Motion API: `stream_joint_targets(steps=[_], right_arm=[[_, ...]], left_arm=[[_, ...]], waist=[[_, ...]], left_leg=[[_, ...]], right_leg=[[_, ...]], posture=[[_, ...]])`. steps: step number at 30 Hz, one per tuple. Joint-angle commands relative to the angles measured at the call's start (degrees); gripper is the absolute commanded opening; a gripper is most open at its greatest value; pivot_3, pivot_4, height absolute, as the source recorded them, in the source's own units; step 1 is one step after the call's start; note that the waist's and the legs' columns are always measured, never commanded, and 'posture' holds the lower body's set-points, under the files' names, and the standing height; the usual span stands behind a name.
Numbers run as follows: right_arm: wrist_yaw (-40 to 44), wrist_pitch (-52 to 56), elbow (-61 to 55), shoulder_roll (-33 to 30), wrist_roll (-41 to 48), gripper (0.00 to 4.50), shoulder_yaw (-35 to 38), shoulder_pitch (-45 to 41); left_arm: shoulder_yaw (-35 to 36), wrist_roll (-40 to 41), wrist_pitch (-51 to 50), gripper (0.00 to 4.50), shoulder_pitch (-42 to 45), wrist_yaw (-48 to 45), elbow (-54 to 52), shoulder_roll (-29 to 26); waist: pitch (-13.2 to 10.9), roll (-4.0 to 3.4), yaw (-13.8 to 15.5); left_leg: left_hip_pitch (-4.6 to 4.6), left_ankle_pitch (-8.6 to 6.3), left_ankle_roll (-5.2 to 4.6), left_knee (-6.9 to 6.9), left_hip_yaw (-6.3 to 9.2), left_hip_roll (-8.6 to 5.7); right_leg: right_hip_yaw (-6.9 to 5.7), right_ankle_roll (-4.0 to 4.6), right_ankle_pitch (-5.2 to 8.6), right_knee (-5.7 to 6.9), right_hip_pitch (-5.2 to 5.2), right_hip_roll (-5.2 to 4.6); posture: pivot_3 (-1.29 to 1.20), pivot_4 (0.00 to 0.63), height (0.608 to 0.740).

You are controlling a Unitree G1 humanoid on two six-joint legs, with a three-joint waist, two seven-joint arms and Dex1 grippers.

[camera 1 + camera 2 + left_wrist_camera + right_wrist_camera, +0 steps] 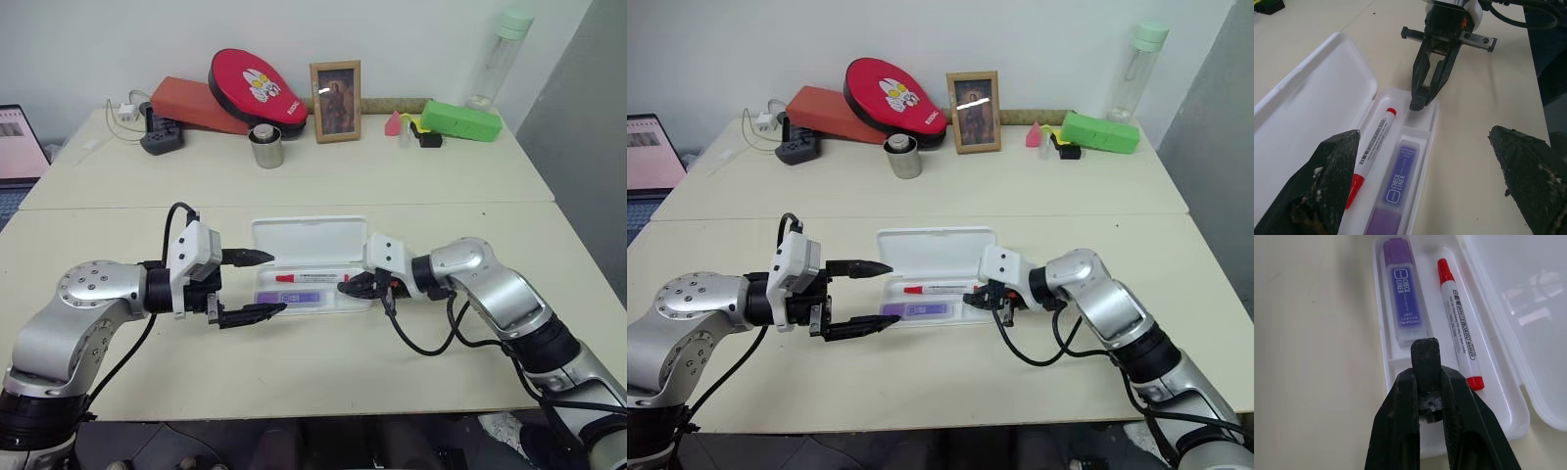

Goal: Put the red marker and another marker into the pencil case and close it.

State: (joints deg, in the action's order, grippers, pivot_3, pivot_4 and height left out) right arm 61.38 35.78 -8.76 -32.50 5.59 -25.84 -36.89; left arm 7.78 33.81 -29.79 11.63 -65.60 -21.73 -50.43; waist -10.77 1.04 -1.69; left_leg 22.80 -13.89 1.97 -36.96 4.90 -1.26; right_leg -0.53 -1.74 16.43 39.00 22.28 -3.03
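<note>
The pencil case (309, 238) lies open at the table's middle, its lid folded flat toward the back. In its tray the red marker (312, 278) lies lengthwise, red cap to the left. The purple marker (289, 297) rests beside it on the near side. My left gripper (277, 284) is open at the case's left end, one finger (1334, 166) over the lid side and the other over the table in front. My right gripper (345, 286) is shut on nothing, its tips (1418, 104) at the right end of the tray, past the red marker's tail (1475, 382).
Along the back stand a metal cup (265, 147), a photo frame (335, 101), a red padded case (258, 88), a power strip (160, 132), a green box (460, 120) and a bottle (500, 54). A laptop (20, 147) sits at the far left.
</note>
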Motion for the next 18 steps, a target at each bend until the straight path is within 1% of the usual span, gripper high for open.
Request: stream_joint_targets(steps=[1, 9, 10, 11, 18], right_arm=[[-0.03, -0.80, 0.02, 0.28, -0.89, 0.27, -0.35, -1.30], [0.80, -0.57, 0.22, 0.13, -1.40, 0.27, -0.96, -1.38], [0.98, -0.40, 0.04, 0.24, -1.19, 0.97, -0.82, -1.46], [1.18, -0.36, -0.10, 0.24, -1.12, 1.04, -0.79, -1.51], [1.41, -0.21, -0.20, 0.77, -0.46, 2.64, 0.14, -2.58]], left_arm=[[1.07, 1.18, -0.20, 4.50, 0.56, 0.69, -1.98, -0.38], [0.89, 0.83, -0.50, 4.50, 1.11, 1.78, -1.90, -0.35], [0.84, 0.88, -0.62, 4.50, 1.15, 1.86, -2.00, -0.30], [0.77, 0.82, -0.65, 4.50, 1.15, 1.90, -2.00, -0.30], [0.61, 0.67, -0.65, 4.50, 1.88, 2.25, -1.35, -0.12]], waist=[[0.00, 0.00, 0.00], [0.00, 0.00, -0.01], [0.00, 0.00, 0.00], [0.00, 0.00, -0.01], [0.00, 0.00, 0.00]], left_leg=[[0.00, 0.00, 0.00, 0.00, 0.00, 0.00], [-0.01, 0.00, -0.01, 0.00, 0.01, 0.01], [-0.01, 0.00, -0.01, 0.00, 0.01, 0.01], [-0.01, 0.00, -0.01, 0.00, 0.01, 0.01], [-0.01, 0.00, 0.00, 0.00, 0.01, 0.01]], right_leg=[[0.01, 0.00, 0.00, 0.00, 0.00, 0.00], [-0.01, 0.00, 0.00, 0.01, 0.00, 0.02], [-0.01, 0.00, 0.00, 0.01, 0.00, 0.02], [-0.01, 0.00, 0.00, 0.01, 0.00, 0.02], [-0.01, 0.00, 0.00, 0.01, 0.00, 0.02]], posture=[[0.00, 0.150, 0.740], [0.00, 0.150, 0.740], [0.00, 0.150, 0.740], [0.00, 0.150, 0.740], [0.00, 0.150, 0.740]])
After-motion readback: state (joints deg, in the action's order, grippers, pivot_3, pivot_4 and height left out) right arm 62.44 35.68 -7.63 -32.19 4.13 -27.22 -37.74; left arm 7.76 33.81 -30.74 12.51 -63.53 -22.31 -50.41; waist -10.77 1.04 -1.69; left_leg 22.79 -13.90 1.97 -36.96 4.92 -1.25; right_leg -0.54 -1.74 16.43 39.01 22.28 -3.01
